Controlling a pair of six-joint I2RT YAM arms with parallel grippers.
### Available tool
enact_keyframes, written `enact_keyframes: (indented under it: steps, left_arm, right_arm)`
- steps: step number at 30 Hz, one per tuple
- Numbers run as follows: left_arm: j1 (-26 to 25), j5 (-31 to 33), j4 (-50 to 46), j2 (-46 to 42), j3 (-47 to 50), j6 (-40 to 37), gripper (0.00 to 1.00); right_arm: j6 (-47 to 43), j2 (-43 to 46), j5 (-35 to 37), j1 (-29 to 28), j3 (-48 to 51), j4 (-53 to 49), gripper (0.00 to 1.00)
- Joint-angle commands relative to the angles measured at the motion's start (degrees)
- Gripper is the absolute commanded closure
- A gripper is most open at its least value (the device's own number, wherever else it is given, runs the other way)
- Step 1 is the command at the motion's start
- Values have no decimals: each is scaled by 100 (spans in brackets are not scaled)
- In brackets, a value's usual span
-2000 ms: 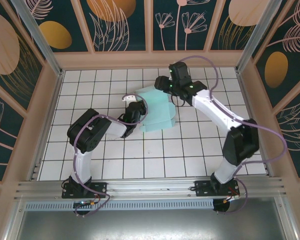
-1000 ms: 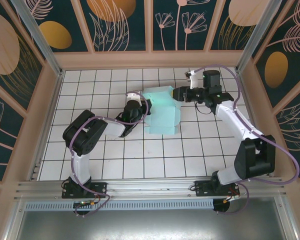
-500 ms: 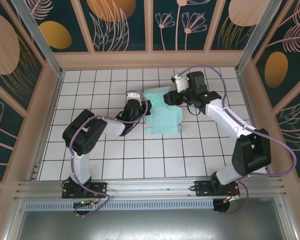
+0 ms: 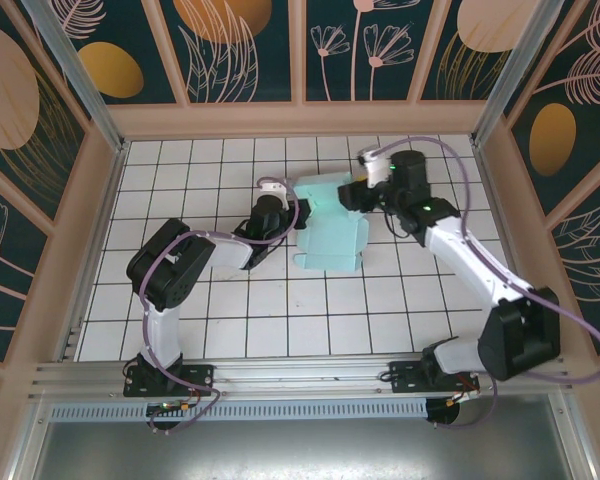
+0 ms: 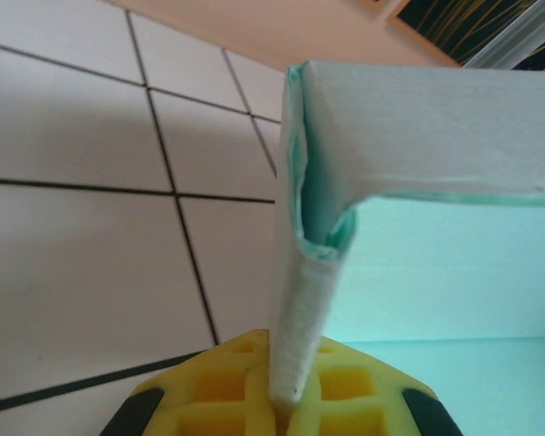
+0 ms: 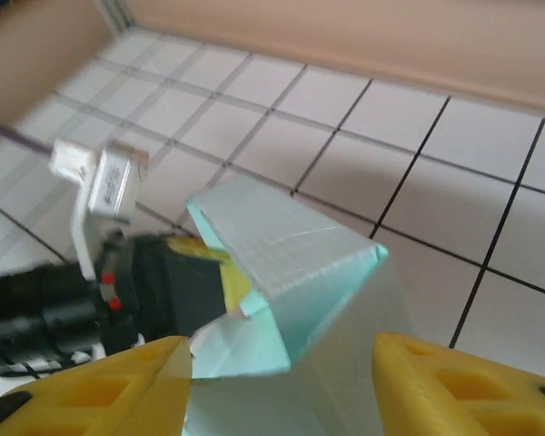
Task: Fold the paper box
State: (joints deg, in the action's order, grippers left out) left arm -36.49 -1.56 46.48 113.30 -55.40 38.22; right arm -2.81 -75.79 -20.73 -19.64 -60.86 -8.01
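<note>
Looking across the tiled table (image 4: pixel 230 320), we find the biggest change in the right arm (image 4: pixel 460 250). Two seconds ago it hunched over the far edge of the card, a second ago it had swung out to the right, and now it is still out to the right. The left arm (image 4: pixel 170 272) has hardly stirred in that time, only following the card a little.

The paper box (image 4: pixel 328 238) lies at the far middle of the table, between the two wrists, and has slid slightly right and nearer to us. It no longer reads as a flat sheet: its left wall (image 5: pixel 295 300) stands upright and its far right corner (image 6: pixel 291 263) is folded up into a peak.

The left gripper (image 5: pixel 286 400) stays clamped on the bottom of that left wall, the card pinched tight between its yellow pads (image 5: pixel 218 404). The right gripper (image 6: pixel 282 386) has its fingers (image 6: pixel 118 381) well apart, one on each side of the raised corner, and we cannot tell whether they touch it.

We judge the fold partly made. One side is anchored, and the right gripper is in place to work the far right corner while the left holds the box steady.
</note>
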Motion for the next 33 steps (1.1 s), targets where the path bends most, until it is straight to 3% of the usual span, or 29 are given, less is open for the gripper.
enact_keyframes:
  steps: [1,8,13,18,22,33]
  left_arm:
    - [-24,-182,335,11,-157,125,100]
    - [-18,-275,405,-10,-143,120,100]
    - [-22,-309,424,12,-171,150,100]
    - [-17,-318,388,17,-193,163,100]
    - [-21,-313,379,-17,-173,152,100]
    - [-18,-301,397,-1,-149,151,100]
  right_arm:
    - [704,619,-985,636,397,790,42]
    - [1015,793,-1213,1355,716,727,46]
    - [434,389,-1267,1020,432,143,53]
    - [-64,97,-479,330,265,-157,58]
    - [-156,-149,-30,99,126,-236,60]
    - [-522,-431,2040,-679,-6,-176,64]
